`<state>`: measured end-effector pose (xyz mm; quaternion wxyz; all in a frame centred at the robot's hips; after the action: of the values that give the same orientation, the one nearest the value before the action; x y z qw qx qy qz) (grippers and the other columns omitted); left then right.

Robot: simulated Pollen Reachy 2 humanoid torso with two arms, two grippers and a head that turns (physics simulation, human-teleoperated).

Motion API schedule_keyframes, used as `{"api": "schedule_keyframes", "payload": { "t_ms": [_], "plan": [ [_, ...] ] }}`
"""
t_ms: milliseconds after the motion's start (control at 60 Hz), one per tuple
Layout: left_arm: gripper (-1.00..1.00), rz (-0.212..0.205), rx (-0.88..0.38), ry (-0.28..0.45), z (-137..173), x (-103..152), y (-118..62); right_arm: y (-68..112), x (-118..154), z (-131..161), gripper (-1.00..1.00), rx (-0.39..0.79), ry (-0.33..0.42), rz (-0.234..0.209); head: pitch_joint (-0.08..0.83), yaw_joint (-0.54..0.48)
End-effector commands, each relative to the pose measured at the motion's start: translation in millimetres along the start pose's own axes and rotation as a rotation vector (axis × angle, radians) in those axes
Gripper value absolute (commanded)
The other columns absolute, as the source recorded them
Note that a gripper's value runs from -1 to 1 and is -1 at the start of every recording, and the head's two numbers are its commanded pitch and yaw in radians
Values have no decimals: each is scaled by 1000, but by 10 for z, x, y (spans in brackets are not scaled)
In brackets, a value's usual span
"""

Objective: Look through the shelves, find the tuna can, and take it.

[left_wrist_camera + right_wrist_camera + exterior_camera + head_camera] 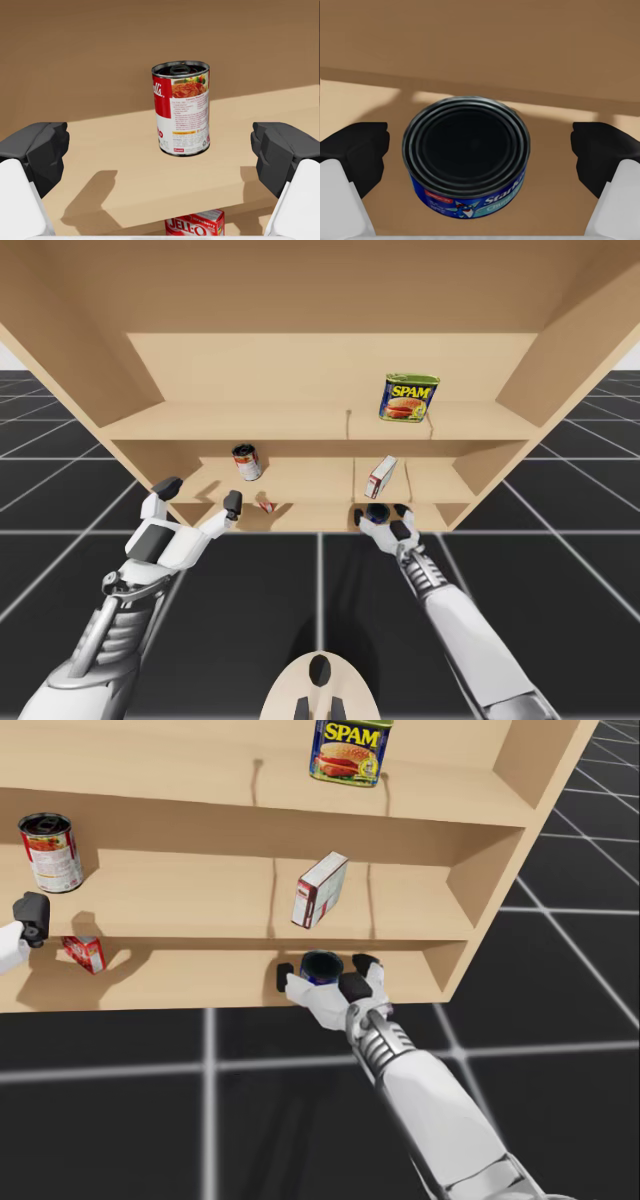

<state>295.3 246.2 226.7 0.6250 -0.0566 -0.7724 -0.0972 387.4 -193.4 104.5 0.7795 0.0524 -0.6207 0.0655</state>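
Holding my right claw [384,515] wide apart around the tuna can [466,155] on the bottom shelf [180,982], right half; neither finger touches it. The can stands upright, dark lid up, blue side. My left claw [198,495] is also apart, facing a red-white can [181,107] upright on the middle shelf, well clear of it. Small red box [195,227] on the bottom shelf below. White box [320,890] tilted, middle shelf. Yellow-blue tin [350,748] on top.
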Motion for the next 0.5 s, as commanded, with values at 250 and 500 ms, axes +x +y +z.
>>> {"api": "schedule_keyframes", "payload": {
  "t_ms": [250, 500],
  "plan": [
    [-1000, 1, 0, -1, 3, 4, -1, 278, -202, -63, 855, 56, 65, -80, 592, -236],
    [-1000, 0, 0, 3, 2, 4, -4, 286, -214, -42, 1000, 60, 66, -83, 595, -236]
  ]
}}
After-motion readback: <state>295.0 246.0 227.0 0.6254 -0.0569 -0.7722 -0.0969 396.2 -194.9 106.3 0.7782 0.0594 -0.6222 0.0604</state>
